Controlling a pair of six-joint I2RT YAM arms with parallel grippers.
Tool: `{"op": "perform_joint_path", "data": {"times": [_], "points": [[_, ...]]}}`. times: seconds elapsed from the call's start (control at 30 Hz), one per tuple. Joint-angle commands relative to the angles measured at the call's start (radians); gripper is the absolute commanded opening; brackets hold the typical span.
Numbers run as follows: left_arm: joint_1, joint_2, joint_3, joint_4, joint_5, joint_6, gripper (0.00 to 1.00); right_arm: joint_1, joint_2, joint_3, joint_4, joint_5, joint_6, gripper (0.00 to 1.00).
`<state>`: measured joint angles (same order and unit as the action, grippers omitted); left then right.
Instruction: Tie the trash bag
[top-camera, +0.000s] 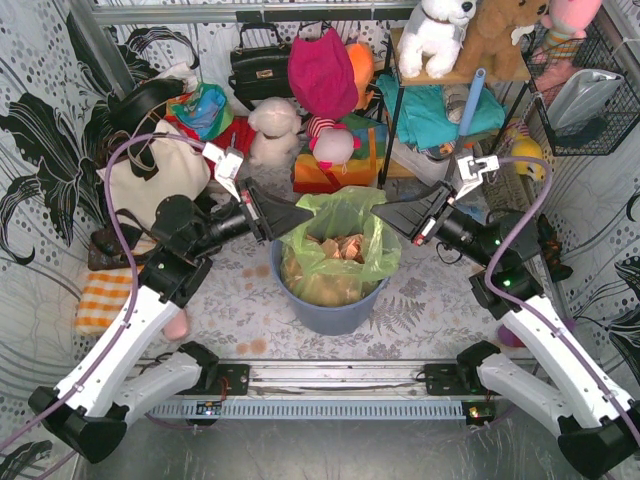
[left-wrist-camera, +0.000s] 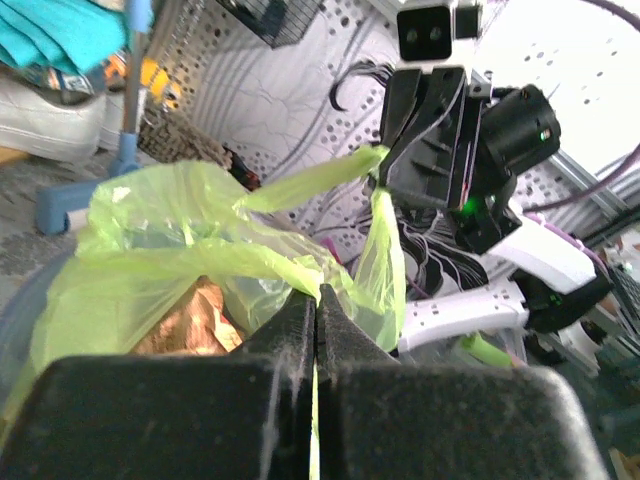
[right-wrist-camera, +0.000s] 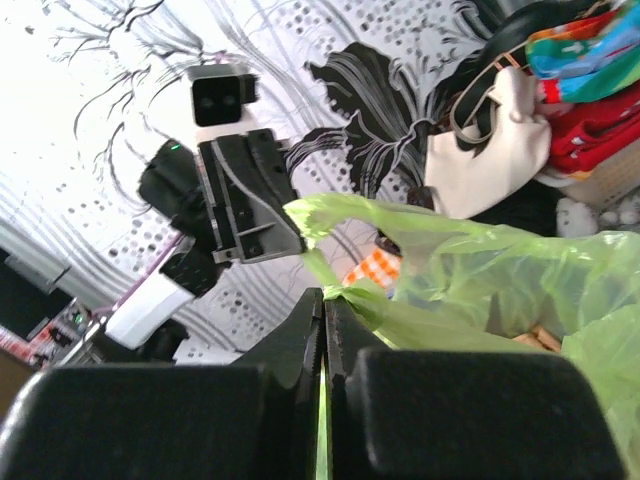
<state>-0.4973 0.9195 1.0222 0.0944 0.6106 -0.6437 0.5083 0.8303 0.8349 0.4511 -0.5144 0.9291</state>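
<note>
The table (top-camera: 430, 300), under a floral-patterned cover, carries a round blue bin (top-camera: 330, 318) at its middle, between the two arms. Behind the bin, well apart to the left, a cream tote bag (top-camera: 150, 178) leans among other clutter. The trash bag (top-camera: 345, 222) sits inside the bin, its lime-green top standing above the rim and its mouth open to the overhead camera. The left gripper (top-camera: 303, 216) meets the left edge of that mouth. In its wrist view the fingers are pressed together with a thin sliver of green film caught between them. The right gripper (top-camera: 381, 212) meets the opposite edge, and its own fingers are likewise squeezed together on a fold of the plastic. From each wrist view a stretched strip of the film runs across to the other gripper's tips. Crumpled brown paper (top-camera: 338, 250) shows inside the bag, below the two pinched edges.
</note>
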Motion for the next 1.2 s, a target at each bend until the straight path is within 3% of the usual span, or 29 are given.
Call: {"op": "perform_joint_path", "data": {"times": [0.0,0.2,0.4,0.6,0.8,0.87,1.0,1.1,1.17], "points": [[0.005,-0.068,-0.066,0.145,0.126,-0.036,0.0,0.005,-0.05,-0.007,-0.029,-0.12,-0.02,0.0],[0.004,-0.144,-0.071,0.112,0.092,-0.012,0.0,0.004,-0.091,0.024,-0.133,-0.073,-0.064,0.0],[0.004,-0.144,0.035,-0.028,-0.162,0.061,0.0,0.004,-0.064,0.194,-0.297,0.152,-0.167,0.0],[0.004,-0.092,0.167,-0.025,-0.225,0.104,0.0,0.004,0.034,0.344,-0.276,0.179,-0.218,0.0],[0.003,-0.146,0.181,0.078,-0.309,0.11,0.0,0.003,0.084,0.429,-0.198,0.159,-0.221,0.0],[0.004,-0.157,0.189,0.102,-0.323,0.104,0.12,0.004,0.104,0.458,-0.177,0.159,-0.229,0.0],[0.005,-0.146,0.245,0.094,-0.309,0.093,0.21,0.005,0.16,0.528,-0.118,0.126,-0.232,0.27],[0.004,-0.133,0.283,0.08,-0.274,0.086,0.42,0.005,0.198,0.561,-0.054,0.073,-0.21,0.43],[0.004,-0.134,0.288,0.08,-0.253,0.082,0.56,0.004,0.211,0.567,-0.02,0.032,-0.192,0.48]]}}
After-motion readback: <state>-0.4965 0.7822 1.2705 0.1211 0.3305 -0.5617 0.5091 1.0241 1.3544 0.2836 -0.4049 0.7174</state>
